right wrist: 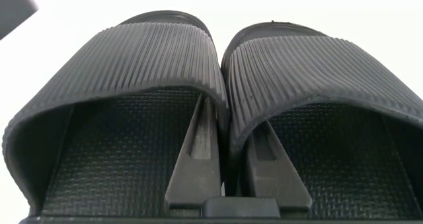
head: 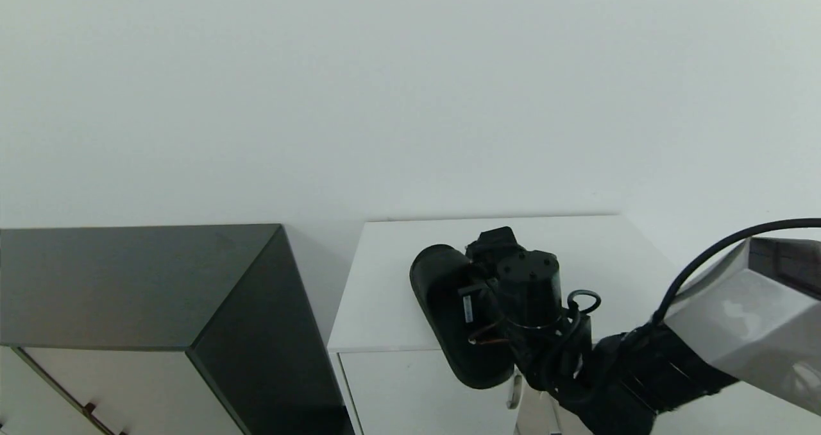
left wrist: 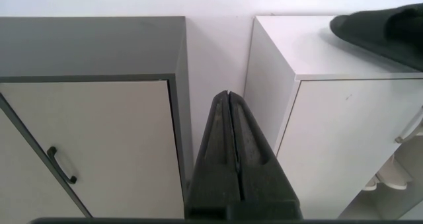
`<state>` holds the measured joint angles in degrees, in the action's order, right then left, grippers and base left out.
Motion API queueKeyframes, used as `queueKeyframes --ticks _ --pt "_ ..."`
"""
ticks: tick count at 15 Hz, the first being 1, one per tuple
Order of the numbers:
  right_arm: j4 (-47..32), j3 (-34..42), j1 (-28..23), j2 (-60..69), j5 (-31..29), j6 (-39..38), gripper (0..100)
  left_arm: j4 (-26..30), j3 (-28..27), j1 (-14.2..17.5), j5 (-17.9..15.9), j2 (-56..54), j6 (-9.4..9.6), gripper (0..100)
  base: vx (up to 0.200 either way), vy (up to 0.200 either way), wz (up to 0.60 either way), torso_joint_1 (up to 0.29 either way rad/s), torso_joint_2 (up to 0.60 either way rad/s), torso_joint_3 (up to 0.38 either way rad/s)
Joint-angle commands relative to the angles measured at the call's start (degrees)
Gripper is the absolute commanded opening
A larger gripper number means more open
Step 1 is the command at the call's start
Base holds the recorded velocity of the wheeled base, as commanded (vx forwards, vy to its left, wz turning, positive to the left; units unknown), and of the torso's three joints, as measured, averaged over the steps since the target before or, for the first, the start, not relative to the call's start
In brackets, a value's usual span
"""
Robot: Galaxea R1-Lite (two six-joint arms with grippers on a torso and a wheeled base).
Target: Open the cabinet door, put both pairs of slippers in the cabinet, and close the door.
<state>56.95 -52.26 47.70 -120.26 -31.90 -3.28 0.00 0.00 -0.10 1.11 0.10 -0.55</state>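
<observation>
Before a white wall, your right gripper clamps the slippers atop the white cabinet beside a grey cabinet; left gripper closed.

The black slippers present as matt, rubbery foam, with finely ribbed straps and footbeds embossed in a small raised-diamond grain. The white cabinet shows smooth, matt painted or laminated board with a pale, metal-looking handle. The grey cabinet has a smooth dark top of low sheen, a matt pale door and a matt black handle. The left gripper has fingers of matt black, faintly grained plastic.
</observation>
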Motion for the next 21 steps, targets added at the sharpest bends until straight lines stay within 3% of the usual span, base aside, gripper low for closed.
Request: queueKeyframes --ticks 1,12,21 --pt "2.8 8.1 3.0 6.8 0.1 0.0 0 0.0 0.0 0.0 0.1 0.0 0.02 0 0.0 0.0 0.0 0.0 0.0 0.0" --pt "3.2 9.7 4.2 7.8 0.2 -0.1 0 0.0 0.0 0.0 0.1 0.1 -0.24 0 0.0 0.0 0.0 0.0 0.0 0.0" --pt "3.2 9.9 4.6 7.2 0.2 0.0 0 0.0 0.0 0.0 -0.1 0.1 -0.24 0 -0.2 0.0 0.0 0.004 0.0 0.002"
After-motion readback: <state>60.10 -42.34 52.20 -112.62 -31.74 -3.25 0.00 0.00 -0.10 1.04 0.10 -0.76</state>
